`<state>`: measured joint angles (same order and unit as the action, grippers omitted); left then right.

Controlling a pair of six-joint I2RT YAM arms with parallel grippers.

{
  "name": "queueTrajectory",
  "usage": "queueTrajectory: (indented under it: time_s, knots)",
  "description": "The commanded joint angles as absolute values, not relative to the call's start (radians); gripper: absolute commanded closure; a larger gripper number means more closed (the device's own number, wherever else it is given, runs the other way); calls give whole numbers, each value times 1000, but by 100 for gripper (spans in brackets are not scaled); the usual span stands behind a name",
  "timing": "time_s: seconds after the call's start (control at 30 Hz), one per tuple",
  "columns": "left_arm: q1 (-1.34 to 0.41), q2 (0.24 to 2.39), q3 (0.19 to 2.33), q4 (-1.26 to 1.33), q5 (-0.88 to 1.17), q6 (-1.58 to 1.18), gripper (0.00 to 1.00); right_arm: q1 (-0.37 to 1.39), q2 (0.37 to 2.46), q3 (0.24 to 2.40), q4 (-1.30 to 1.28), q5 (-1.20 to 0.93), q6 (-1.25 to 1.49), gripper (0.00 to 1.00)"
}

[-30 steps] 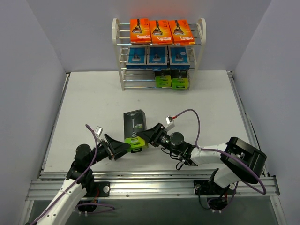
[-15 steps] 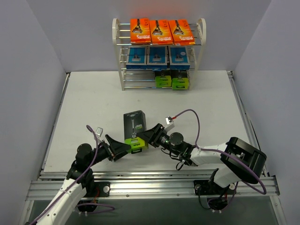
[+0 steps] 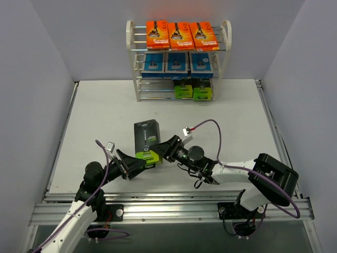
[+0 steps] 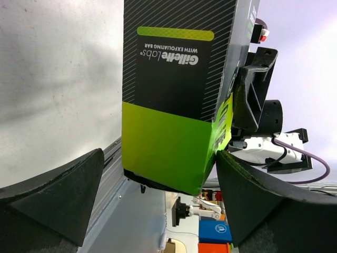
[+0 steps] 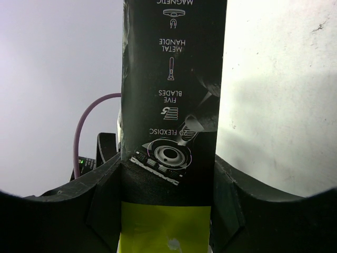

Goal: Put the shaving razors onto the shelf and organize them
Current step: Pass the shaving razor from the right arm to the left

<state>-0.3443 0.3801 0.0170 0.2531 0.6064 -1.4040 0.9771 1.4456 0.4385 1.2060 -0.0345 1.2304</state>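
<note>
A black-and-lime-green razor box point(image 3: 146, 139) is held above the table between the two arms. My right gripper point(image 3: 161, 150) is shut on its green end; the right wrist view shows the box point(image 5: 174, 79) clamped between both fingers of that gripper point(image 5: 167, 171). My left gripper point(image 3: 141, 164) is open, and its fingers stand wide on either side of the box's green end point(image 4: 168, 142). The shelf point(image 3: 130, 47) stands at the far edge. It holds three orange cards point(image 3: 178, 35) on top, three blue packs point(image 3: 176, 63) in the middle and two black-and-green boxes point(image 3: 192, 90) below.
White walls close in the table on the left, right and back. A metal rail point(image 3: 168, 211) runs along the near edge by the arm bases. The lowest shelf tier has bare rods point(image 3: 155, 92) left of the two green boxes.
The right gripper has carried the box a little to the left and away from the bases. The left gripper has stayed open around its lower end.
</note>
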Motion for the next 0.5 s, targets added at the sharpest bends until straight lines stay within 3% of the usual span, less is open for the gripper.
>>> queueTrajectory:
  time_s: [0.0, 0.23, 0.33, 0.47]
  knots:
    - [-345, 390, 25, 324, 603, -1427, 4, 992, 1434, 508, 2003, -34, 1243, 100]
    - [-345, 353, 26, 304, 569, -1448, 0, 1002, 1427, 485, 2003, -26, 1240, 100]
    - [-344, 315, 28, 290, 549, -1473, 16, 1005, 1413, 457, 2003, -12, 1235, 100]
    - [-344, 249, 29, 252, 517, -1502, 30, 1006, 1391, 425, 2003, -5, 1223, 100]
